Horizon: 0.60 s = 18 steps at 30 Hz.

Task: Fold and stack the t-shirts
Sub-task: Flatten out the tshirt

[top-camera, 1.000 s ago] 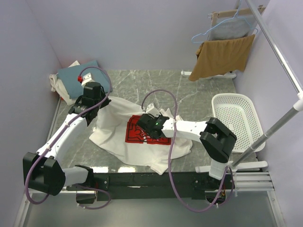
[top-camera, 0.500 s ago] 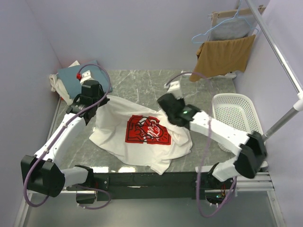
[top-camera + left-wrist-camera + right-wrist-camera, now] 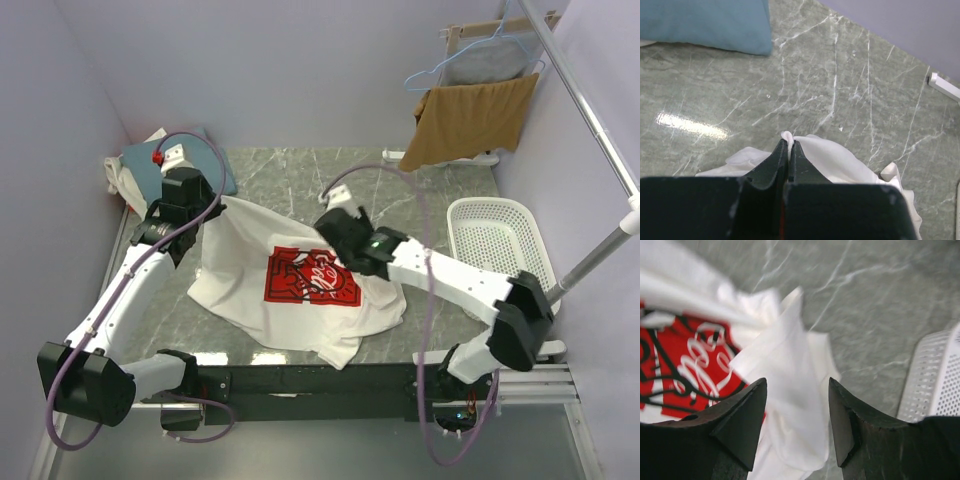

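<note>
Flanking the white t-shirt (image 3: 300, 295) lie teal shirt (image 3: 138, 168), basket (image 3: 480, 203), tan cloth (image 3: 470, 120).

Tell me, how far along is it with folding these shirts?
Looks done: the teal-blue shirt lies folded on the off-white one in the far-left corner. In hand: the white printed shirt lies rumpled and unfolded, with the left gripper pinching its edge and the right gripper open over its other side. Left: folding it and stacking it.

The right fingers (image 3: 742, 420) have risen higher over the white t-shirt (image 3: 290, 320) (its red print now uncovered) and parted; the left fingers (image 3: 775, 162) drew their corner slightly farther left.
</note>
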{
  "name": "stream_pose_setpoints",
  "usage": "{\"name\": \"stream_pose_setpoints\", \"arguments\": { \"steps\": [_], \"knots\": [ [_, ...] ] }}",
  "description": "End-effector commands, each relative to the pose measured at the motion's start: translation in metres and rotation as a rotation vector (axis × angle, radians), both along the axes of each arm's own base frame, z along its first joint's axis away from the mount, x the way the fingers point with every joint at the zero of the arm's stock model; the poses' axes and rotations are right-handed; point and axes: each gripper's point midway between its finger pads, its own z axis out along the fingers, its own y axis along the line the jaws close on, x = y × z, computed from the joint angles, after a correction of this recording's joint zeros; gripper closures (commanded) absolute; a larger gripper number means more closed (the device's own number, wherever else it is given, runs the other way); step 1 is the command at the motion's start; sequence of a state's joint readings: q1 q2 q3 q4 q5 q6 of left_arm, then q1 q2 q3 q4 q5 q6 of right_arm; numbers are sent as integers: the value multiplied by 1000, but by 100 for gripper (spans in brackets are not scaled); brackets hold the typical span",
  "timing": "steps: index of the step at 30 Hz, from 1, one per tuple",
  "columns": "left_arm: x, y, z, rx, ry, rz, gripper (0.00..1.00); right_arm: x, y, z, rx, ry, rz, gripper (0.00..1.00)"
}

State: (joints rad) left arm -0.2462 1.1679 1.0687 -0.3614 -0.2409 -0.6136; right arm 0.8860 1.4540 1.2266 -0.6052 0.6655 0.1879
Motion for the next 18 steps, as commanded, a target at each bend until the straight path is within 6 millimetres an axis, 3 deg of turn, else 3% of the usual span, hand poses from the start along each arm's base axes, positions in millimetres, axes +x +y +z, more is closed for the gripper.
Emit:
{"name": "stream_pose_setpoints", "arguments": {
  "steps": [1, 9, 18],
  "knots": [
    [4, -2, 11, -16, -46, -11, 99, -15, 22, -43, -33, 91, 58, 41],
    [4, -3, 11, -18, -49, -17, 99, -25, 44, -86, -69, 152, 97, 42],
    [3, -2, 8, -16, -43, -16, 99, -29, 39, -113, -145, 171, 83, 40]
  ]
}}
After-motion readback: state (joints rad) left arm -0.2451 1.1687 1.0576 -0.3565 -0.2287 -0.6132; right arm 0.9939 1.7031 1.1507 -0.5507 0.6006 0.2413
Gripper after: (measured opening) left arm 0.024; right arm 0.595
